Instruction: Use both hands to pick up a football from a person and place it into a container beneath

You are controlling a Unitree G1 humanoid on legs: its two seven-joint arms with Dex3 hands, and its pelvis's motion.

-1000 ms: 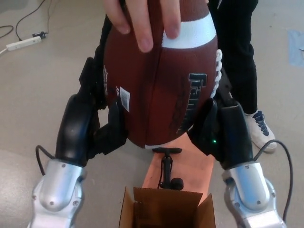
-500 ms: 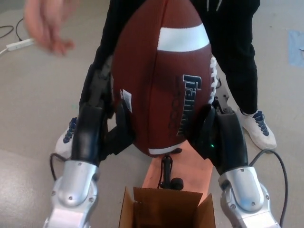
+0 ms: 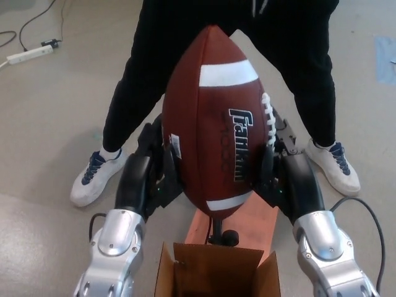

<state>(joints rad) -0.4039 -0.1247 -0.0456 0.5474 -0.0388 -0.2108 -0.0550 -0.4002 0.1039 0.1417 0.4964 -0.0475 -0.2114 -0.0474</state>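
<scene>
With the football (image 3: 216, 124) clamped upright between the left robot hand (image 3: 151, 179) and the right robot hand (image 3: 281, 176), just above the cardboard box (image 3: 216, 275) at the near edge, both should lower evenly, keeping equal squeeze until its tip enters the opening.

I see a person's legs (image 3: 148, 74) in black trousers standing wide apart on the floor (image 3: 49, 117), with white-and-blue sneakers (image 3: 93, 176) on both feet. Between the feet lies an orange block (image 3: 253, 223), and a small black pump (image 3: 221, 236) stands on it. Near the floor's top left corner a white power strip (image 3: 28, 54) lies with its cable. A patch of blue tape (image 3: 385, 59) sits at the right edge.
</scene>
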